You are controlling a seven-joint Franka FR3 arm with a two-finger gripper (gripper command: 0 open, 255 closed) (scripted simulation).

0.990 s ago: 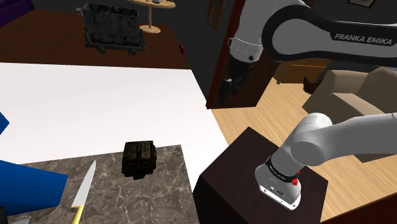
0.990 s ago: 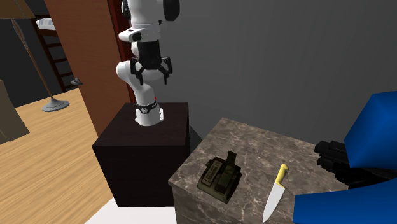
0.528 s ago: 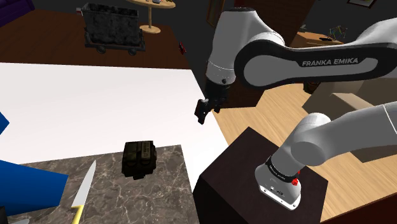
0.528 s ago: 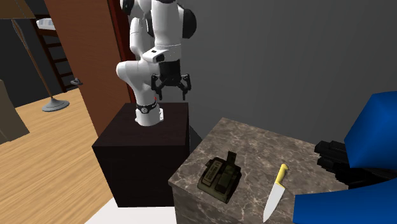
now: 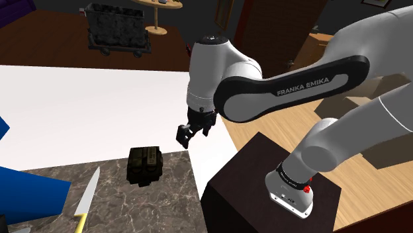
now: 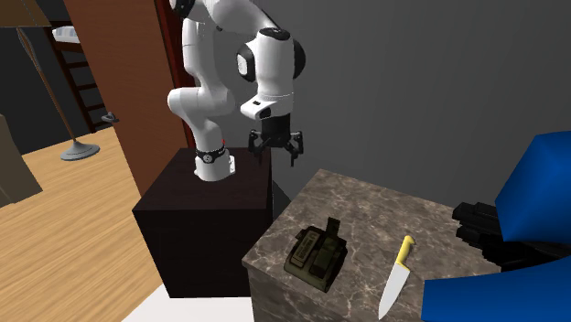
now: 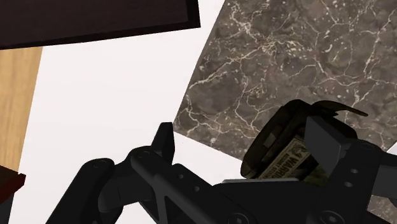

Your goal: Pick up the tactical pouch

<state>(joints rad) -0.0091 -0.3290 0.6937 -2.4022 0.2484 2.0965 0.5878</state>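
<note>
**Centre over the pouch before coming down**

The end effector (image 6: 277, 155) hangs in the air with its two fingers spread wide and nothing between them. It hovers above the gap between the dark stand (image 6: 201, 220) and the marble bench (image 6: 384, 206), clear of both.

The tactical pouch (image 6: 317, 255), olive-drab with a flap or strap standing up at one end, lies on the bench close to the corner nearest the stand. In the second exterior view it sits at about 5 o'clock from the end effector. In the shoulder view the pouch (image 5: 144, 164) is at about 8 o'clock from the end effector (image 5: 188, 132). A yellow-handled knife (image 6: 395, 276) lies on the bench at roughly 4 o'clock from the pouch in the second exterior view, apart from it.

The step in hand looks like the approach. In the wrist view the pouch (image 7: 286, 149) sits partly behind one finger, not midway between the two, so the hand is not yet lined up.

To do this well, I would:
- shift sideways until the pouch is centred between the fingers;
- turn the wrist so the fingers straddle its narrower width;
- keep the fingers wide while descending;
- close on the body, not the flap, which would likely fold;
- lift straight up.

The pouch lies near the bench edge, so a glancing touch could push it off.
</note>
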